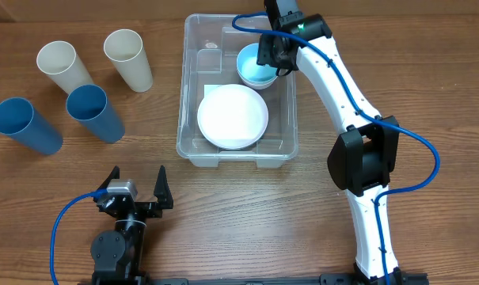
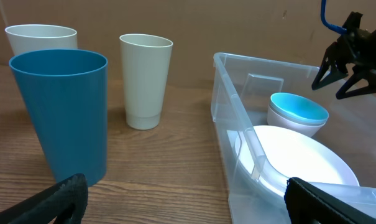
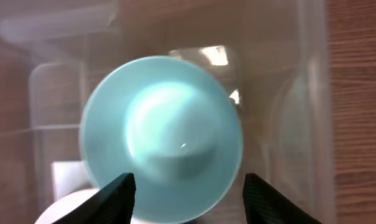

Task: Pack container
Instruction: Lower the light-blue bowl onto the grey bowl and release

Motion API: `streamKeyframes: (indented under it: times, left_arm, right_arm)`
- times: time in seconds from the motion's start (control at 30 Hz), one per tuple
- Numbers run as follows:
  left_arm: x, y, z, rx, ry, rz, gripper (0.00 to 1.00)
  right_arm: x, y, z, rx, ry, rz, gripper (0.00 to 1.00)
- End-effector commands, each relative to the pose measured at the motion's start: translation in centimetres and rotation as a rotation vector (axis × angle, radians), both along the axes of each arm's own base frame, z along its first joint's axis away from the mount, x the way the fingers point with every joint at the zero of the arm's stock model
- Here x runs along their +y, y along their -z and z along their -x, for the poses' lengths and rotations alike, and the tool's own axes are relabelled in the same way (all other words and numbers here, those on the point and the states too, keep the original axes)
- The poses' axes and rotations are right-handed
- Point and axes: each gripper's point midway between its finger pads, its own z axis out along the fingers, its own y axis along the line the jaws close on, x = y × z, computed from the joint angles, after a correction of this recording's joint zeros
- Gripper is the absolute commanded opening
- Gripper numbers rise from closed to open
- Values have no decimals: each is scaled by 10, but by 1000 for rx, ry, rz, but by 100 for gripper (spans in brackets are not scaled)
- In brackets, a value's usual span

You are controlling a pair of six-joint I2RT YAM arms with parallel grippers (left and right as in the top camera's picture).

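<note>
The container is a clear rectangular bin in the middle of the table. Inside it a white plate lies at the near end and a bowl with a light blue inside sits at the far right. My right gripper hovers just above that bowl. In the right wrist view its jaws stand open, apart from the blurred bowl below them. My left gripper rests open near the table's front left, holding nothing; its wrist view shows the container's corner ahead to the right.
Two cream cups and two blue cups stand left of the container. The nearest blue cup is close in front of my left gripper. Bare wood lies between the cups and the bin.
</note>
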Motion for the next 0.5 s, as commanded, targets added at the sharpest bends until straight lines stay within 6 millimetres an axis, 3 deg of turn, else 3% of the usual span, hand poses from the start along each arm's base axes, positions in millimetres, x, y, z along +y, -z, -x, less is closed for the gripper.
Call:
streamKeyframes:
  times: [0.0, 0.07, 0.17, 0.23, 0.3, 0.33, 0.4, 0.47]
  left_arm:
    - [3, 1, 0, -2, -15, -8, 100]
    - [3, 1, 0, -2, -15, -8, 100]
    - [3, 1, 0, -2, -15, -8, 100]
    - [3, 1, 0, -2, -15, -8, 100]
    - [3, 1, 0, -2, -15, -8, 100]
    - [3, 1, 0, -2, -15, -8, 100]
    - [3, 1, 0, -2, -15, -8, 100]
    - [3, 1, 0, -2, -15, -8, 100]
  right_arm:
    - [33, -82, 8, -130, -94, -80, 60]
    - [30, -121, 18, -173, -94, -99, 62]
    - [3, -167, 34, -198, -13, -133, 62]
    - [-32, -195, 42, -222, 58, -146, 67]
    - [-81, -217, 47, -248, 154, -147, 80]
    - [-97, -221, 49, -249, 195, -150, 88]
    - [-150, -226, 53, -240, 334, -158, 100]
    - [-201, -221, 58, -209, 470, -165, 100]
